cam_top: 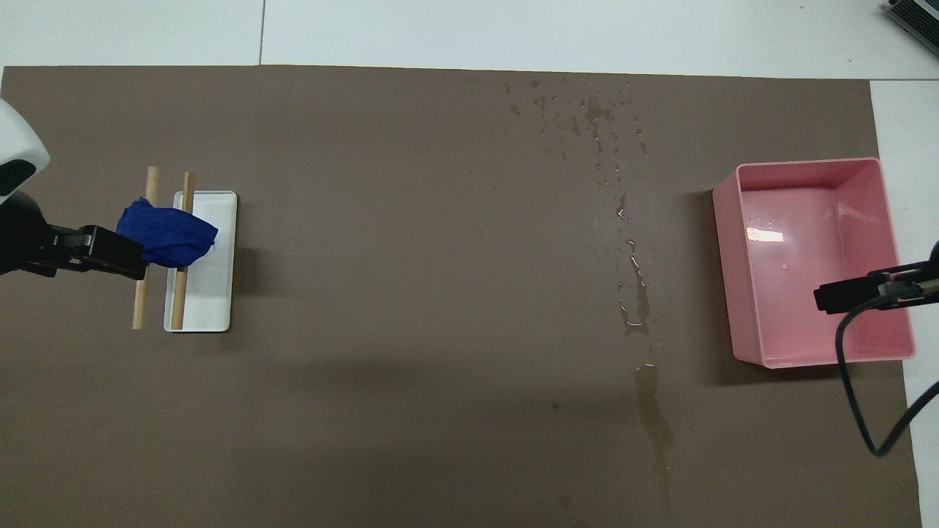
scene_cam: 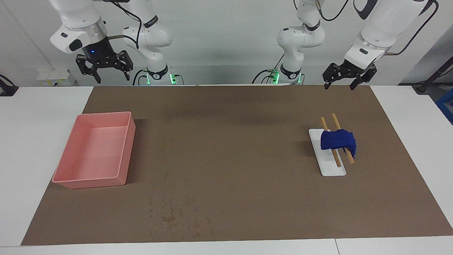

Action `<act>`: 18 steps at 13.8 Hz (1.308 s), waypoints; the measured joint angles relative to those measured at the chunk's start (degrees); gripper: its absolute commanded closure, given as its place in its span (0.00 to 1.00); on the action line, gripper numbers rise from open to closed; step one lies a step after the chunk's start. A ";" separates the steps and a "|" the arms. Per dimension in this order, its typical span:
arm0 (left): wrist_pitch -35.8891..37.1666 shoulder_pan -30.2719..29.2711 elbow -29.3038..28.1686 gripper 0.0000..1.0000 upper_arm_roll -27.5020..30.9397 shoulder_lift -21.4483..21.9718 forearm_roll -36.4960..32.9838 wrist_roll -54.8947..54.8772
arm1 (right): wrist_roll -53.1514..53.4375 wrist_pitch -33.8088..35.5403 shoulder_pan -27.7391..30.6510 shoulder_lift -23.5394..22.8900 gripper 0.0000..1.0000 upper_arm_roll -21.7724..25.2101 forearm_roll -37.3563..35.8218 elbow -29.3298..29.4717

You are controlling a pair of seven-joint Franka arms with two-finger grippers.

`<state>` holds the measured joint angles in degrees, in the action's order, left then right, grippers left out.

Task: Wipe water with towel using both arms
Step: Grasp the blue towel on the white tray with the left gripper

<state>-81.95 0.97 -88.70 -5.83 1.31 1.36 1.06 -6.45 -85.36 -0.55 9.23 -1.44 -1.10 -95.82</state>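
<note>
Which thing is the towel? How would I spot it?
Look on the brown mat, at the left arm's end of the table. A white rack lies there with two wooden sticks. The towel is the small navy-blue cloth draped over those sticks, the only soft, crumpled thing there.

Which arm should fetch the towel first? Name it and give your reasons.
Left. The left tool hangs open at the towel's end of the table, where the towel lies draped over the rack's two sticks. The right tool, also open, hangs up by the pink tray.
</note>
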 measured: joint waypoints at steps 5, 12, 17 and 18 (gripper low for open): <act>-2.54 -0.18 -0.39 0.00 0.02 0.00 0.00 0.02 | 0.00 0.19 -0.10 0.31 0.00 -1.46 0.40 -0.01; -29.06 -6.15 -17.55 0.00 0.32 1.22 -0.41 0.45 | -1.99 0.19 -0.10 0.41 0.00 -1.47 0.49 -0.01; -44.13 -7.00 -21.95 0.00 0.10 -6.02 -3.16 4.69 | 3.34 0.19 0.17 0.48 0.00 -1.06 8.15 -0.35; -46.62 -7.00 -22.71 0.00 0.07 -6.79 -3.21 6.02 | 5.92 0.17 0.17 0.54 0.00 -0.83 9.95 -0.57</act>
<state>-128.58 -6.02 -111.42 -5.76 -5.48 -1.85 7.07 -0.53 -85.18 -0.37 9.77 -2.27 8.85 -96.39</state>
